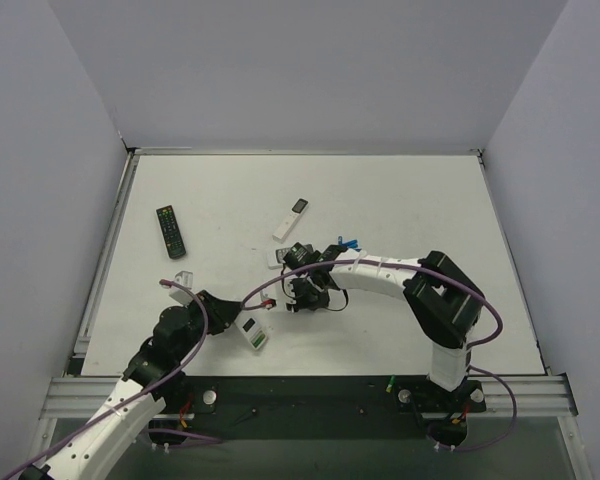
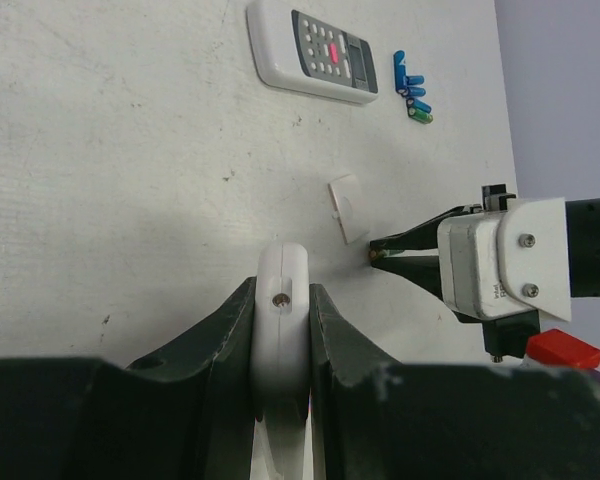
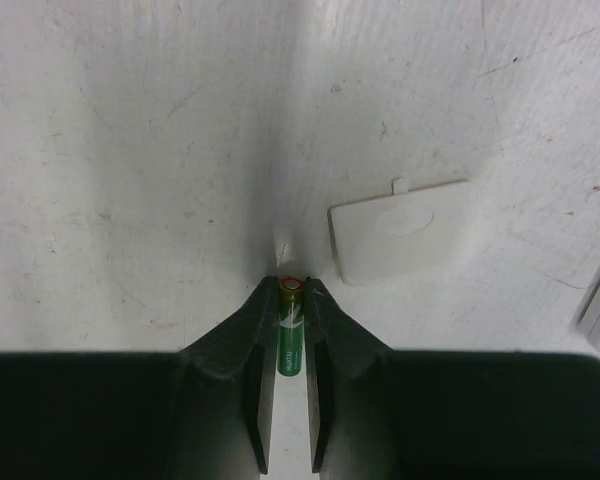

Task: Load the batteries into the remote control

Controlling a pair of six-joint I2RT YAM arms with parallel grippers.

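My left gripper (image 2: 281, 290) is shut on the remote control (image 2: 281, 262), which stands edge-on between the fingers. From above the remote control (image 1: 253, 333) is a short white slab at the left gripper (image 1: 240, 325), low over the near table. My right gripper (image 3: 292, 285) is shut on a green battery (image 3: 291, 330), its red-ringed tip pointing down just above the table. The right gripper (image 1: 287, 272) hangs a short way beyond the remote and beside the loose white battery cover (image 3: 405, 228). More batteries (image 2: 412, 95), blue and green, lie in a small cluster farther back.
A white remote with a grey screen (image 2: 315, 50) lies beyond the cover. A long black remote (image 1: 170, 230) lies at the left of the table. The right arm (image 1: 380, 272) spans the table's middle right.
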